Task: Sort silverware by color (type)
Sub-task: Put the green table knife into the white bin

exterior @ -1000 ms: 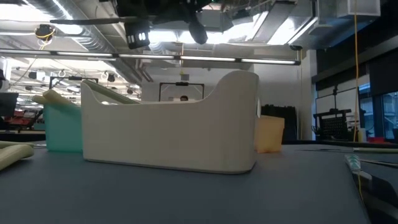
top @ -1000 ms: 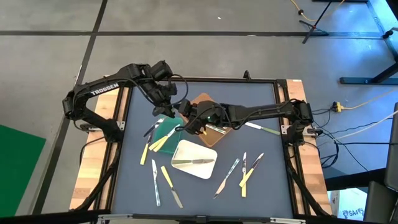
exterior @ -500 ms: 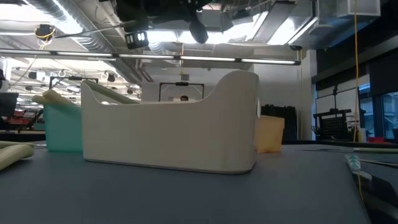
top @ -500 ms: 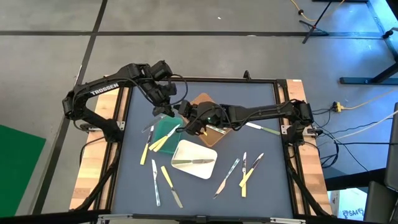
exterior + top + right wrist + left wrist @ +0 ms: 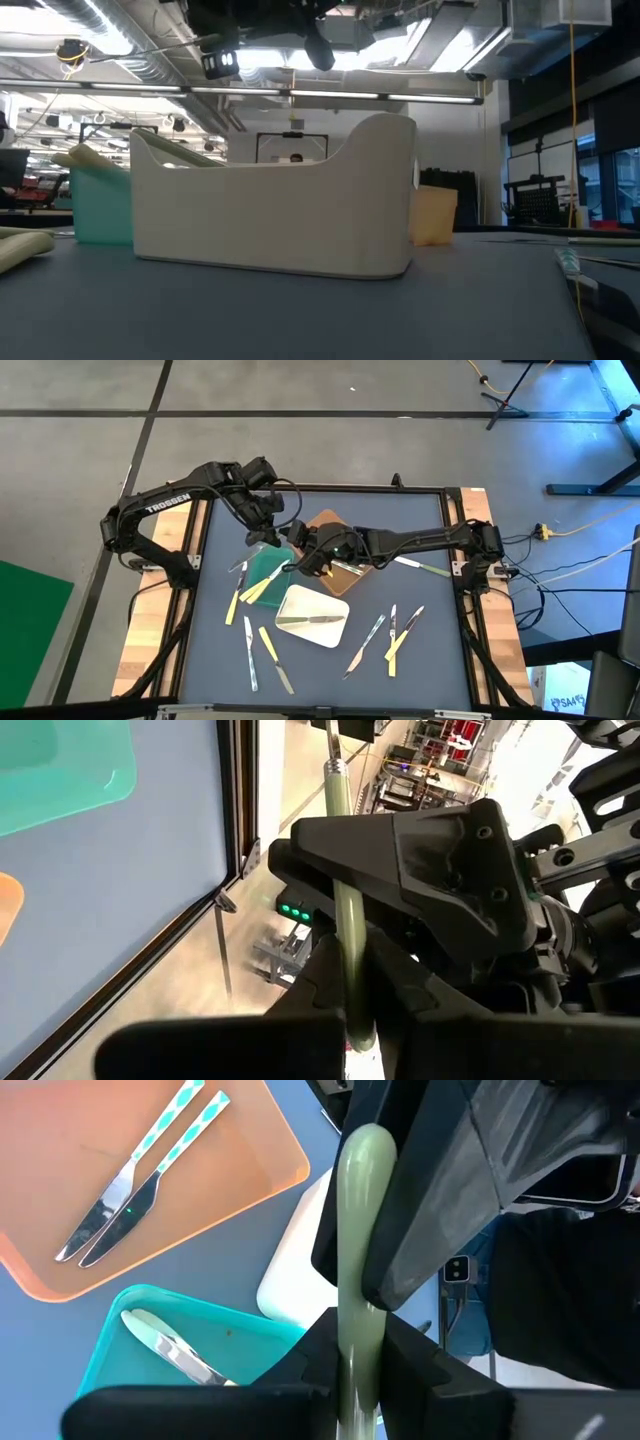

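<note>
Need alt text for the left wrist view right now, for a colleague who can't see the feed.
The left hand is shut on a pale green utensil handle, which the right arm's dark fingers also clamp higher up. Below lie an orange tray holding two knives with patterned handles, a teal tray holding two yellow-handled pieces, and a white tray's corner.

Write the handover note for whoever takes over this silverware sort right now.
Left gripper: shut on the pale green utensil.
Right gripper: shut on the same handle, mid-air above the trays.
Done: two knives in the brown tray, two pieces in the green tray, one in the white tray.
Left: finish this handover, then sort the loose pieces on the table's left and right.
</note>
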Motion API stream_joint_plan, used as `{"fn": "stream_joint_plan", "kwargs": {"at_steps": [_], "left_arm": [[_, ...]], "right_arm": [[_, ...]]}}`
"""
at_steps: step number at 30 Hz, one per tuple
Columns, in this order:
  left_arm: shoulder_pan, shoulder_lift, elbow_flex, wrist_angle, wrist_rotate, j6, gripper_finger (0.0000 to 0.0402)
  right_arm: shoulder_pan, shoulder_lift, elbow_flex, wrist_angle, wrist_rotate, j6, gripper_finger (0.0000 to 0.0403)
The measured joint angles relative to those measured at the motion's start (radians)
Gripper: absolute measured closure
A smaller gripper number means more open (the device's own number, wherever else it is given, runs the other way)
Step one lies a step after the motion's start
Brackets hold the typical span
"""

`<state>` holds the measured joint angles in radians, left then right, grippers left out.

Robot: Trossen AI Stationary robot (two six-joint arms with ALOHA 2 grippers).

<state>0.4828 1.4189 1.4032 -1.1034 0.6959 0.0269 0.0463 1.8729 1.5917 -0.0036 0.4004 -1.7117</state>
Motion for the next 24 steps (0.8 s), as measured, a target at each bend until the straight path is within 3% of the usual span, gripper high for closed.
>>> {"fn": "stream_joint_plan", "kwargs": {"at_steps": [6, 11, 15, 24], "left_arm": [[0.0, 0.0, 0.0, 0.005, -0.008, 0.0, 0.0365], [0.0, 0.0, 0.0, 0.009, -0.015, 0.0, 0.0369], [0.0, 0.0, 0.0, 0.007, -0.07, -0.04, 0.0378], [0.0, 0.0, 0.0, 0.003, -0.116, -0.057, 0.038]], "right_arm": [[-0.001, 0.0, 0.0, 0.001, 0.012, 0.005, 0.0383], [-0.001, 0.0, 0.0, 0.007, 0.015, 0.02, 0.0334], [-0.001, 0.0, 0.0, 0.008, 0.022, 0.122, 0.0295], [-0.001, 0.0, 0.0, -0.025, 0.212, 0.253, 0.0286]]}}
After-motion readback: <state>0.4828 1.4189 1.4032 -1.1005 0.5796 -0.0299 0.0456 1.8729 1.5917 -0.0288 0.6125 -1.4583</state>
